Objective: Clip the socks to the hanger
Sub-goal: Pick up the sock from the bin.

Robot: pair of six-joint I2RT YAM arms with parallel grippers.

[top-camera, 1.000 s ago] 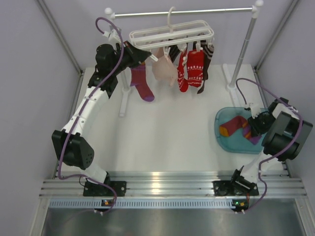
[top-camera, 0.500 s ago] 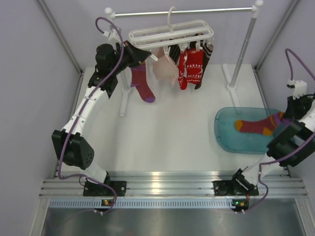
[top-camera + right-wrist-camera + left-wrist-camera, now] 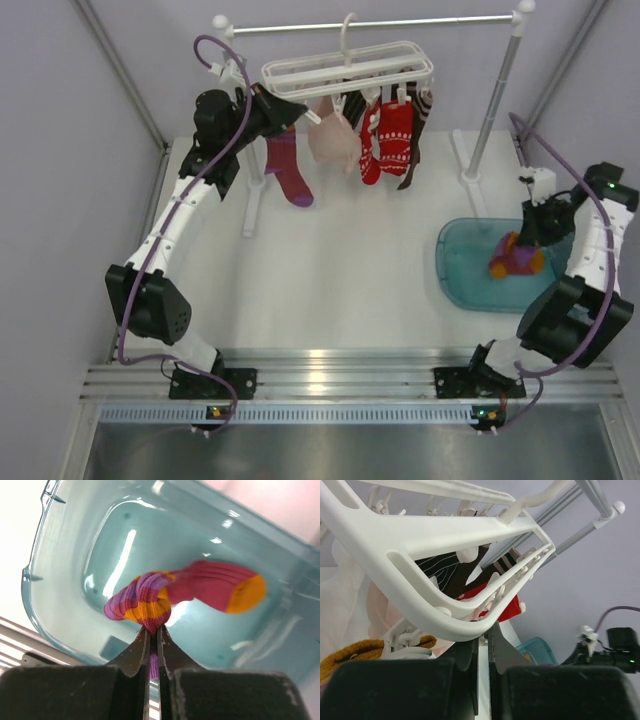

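The white slatted hanger (image 3: 348,68) hangs by its hook from the silver rail. Clipped under it are a purple-magenta sock (image 3: 290,170), a pale pink one (image 3: 330,140), red patterned ones (image 3: 390,140) and a dark striped one (image 3: 421,108). My left gripper (image 3: 290,108) is shut on the hanger's left corner; in the left wrist view the hanger rim (image 3: 420,605) crosses my left gripper (image 3: 485,630). My right gripper (image 3: 530,243) is shut on a bunched magenta, purple and orange sock (image 3: 515,258), which hangs over the teal tub (image 3: 460,270). The right wrist view has this sock (image 3: 200,587) pinched in my right gripper (image 3: 154,629).
The silver rail (image 3: 370,24) rests on white posts; the right post (image 3: 497,90) stands just behind the tub and the left post's foot (image 3: 250,205) lies on the white table. The tub's rim (image 3: 35,580) is below my right gripper. Aluminium rails (image 3: 350,375) run along the near edge.
My right gripper shut on the striped sock in the tub and lifted it. The sock first stretched out to the right and now hangs bunched over the tub. The left arm has not moved.
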